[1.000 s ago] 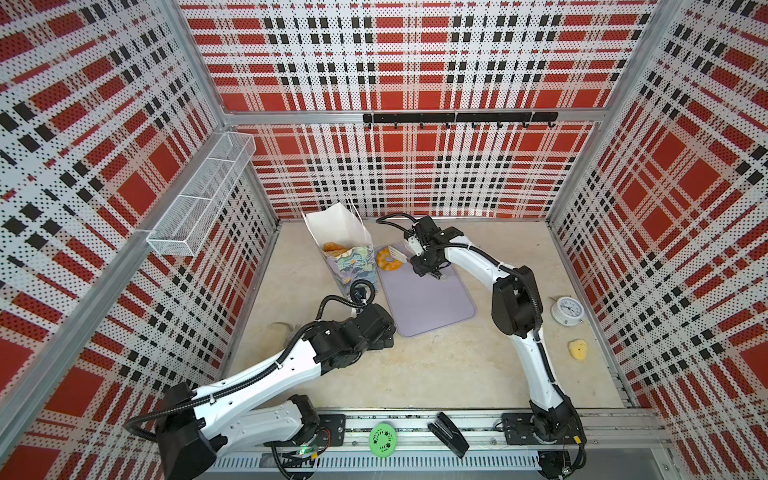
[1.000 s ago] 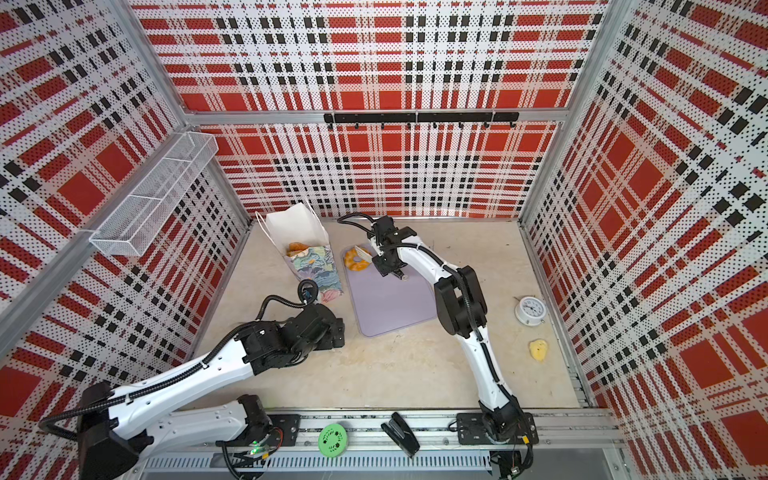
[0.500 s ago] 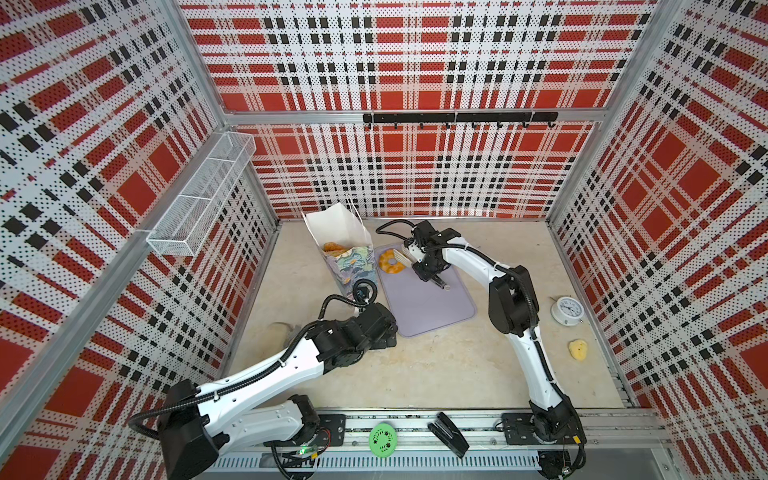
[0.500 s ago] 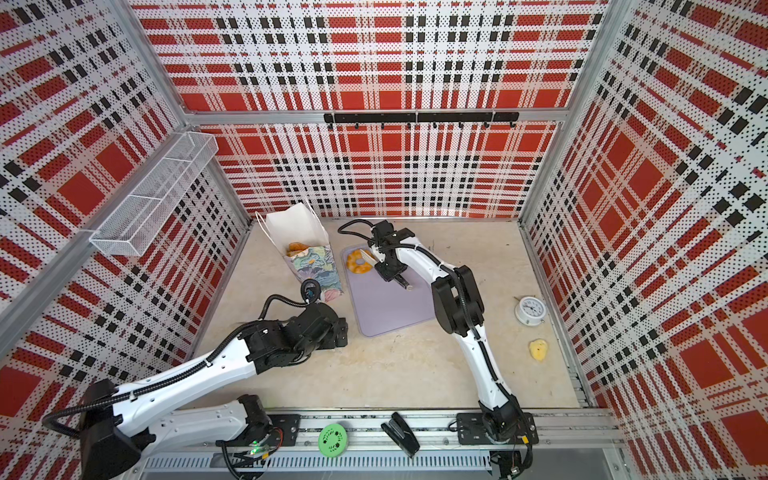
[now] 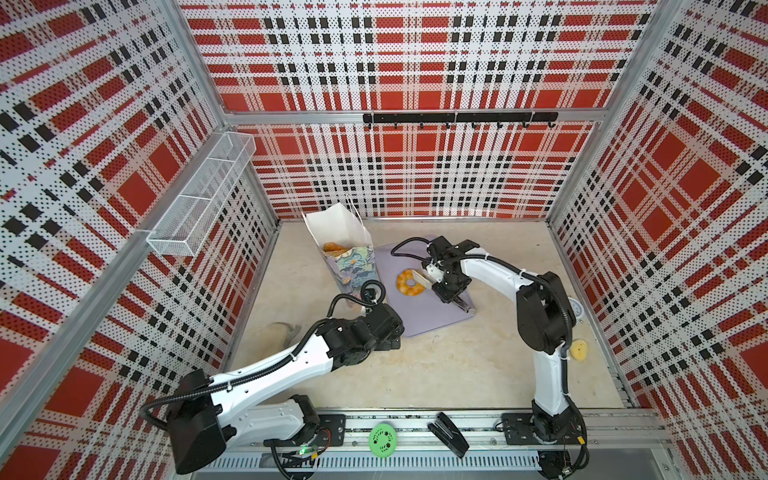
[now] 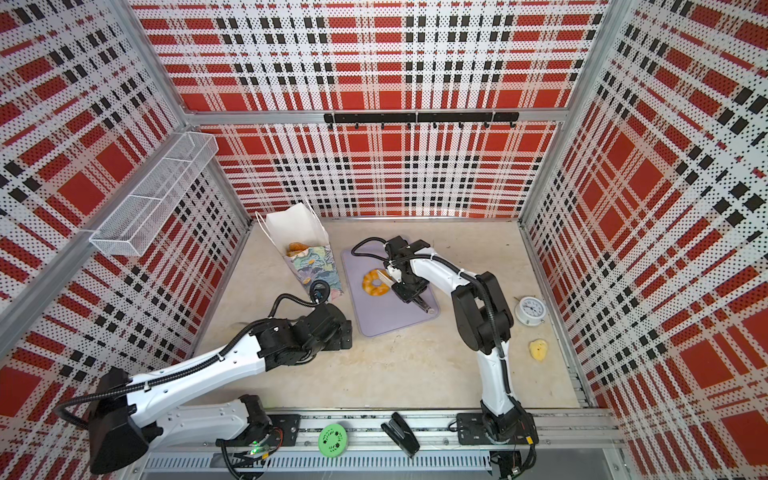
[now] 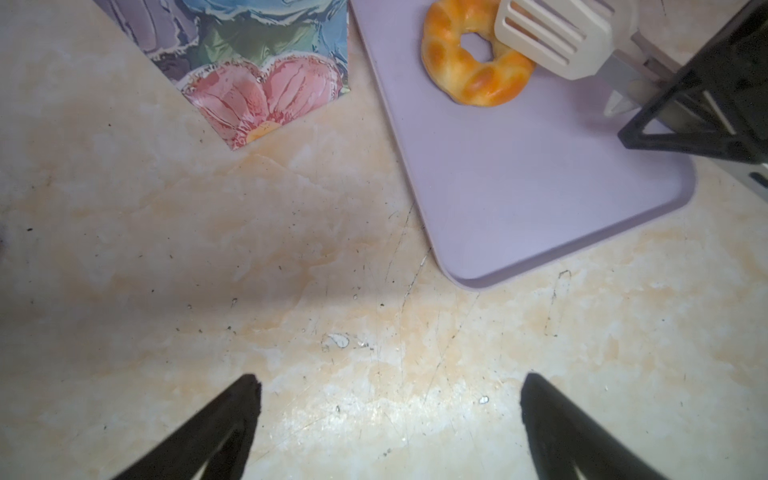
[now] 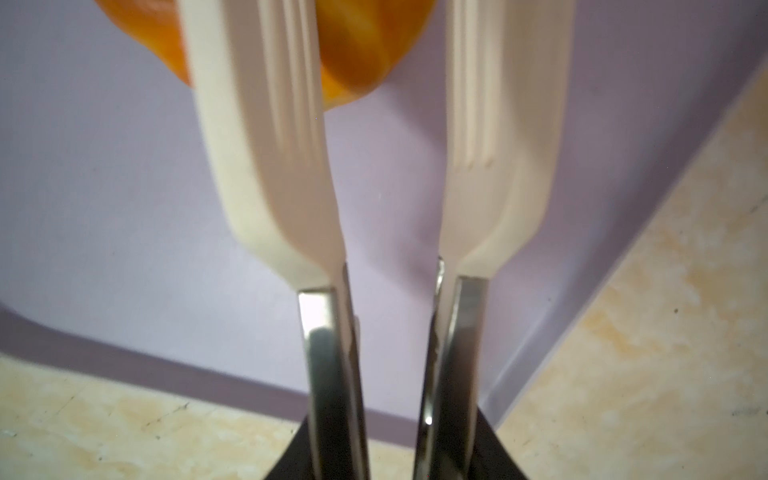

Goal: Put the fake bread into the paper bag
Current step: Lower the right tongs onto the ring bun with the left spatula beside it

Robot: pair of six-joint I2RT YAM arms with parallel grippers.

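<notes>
Grip: right end effector (image 5: 451, 289) closed on tongs (image 7: 552, 37), tongs touching doughnut (image 7: 469, 79).

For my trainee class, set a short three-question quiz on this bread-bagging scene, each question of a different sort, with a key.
1. True or false: the ring doughnut lies on the lilac tray.
2. What does the right gripper hold? A spoon; B tongs; C knife.
3. Fill in: the left gripper has its jaws ___, with nothing between them.
Key: 1 true; 2 B; 3 open.
</notes>
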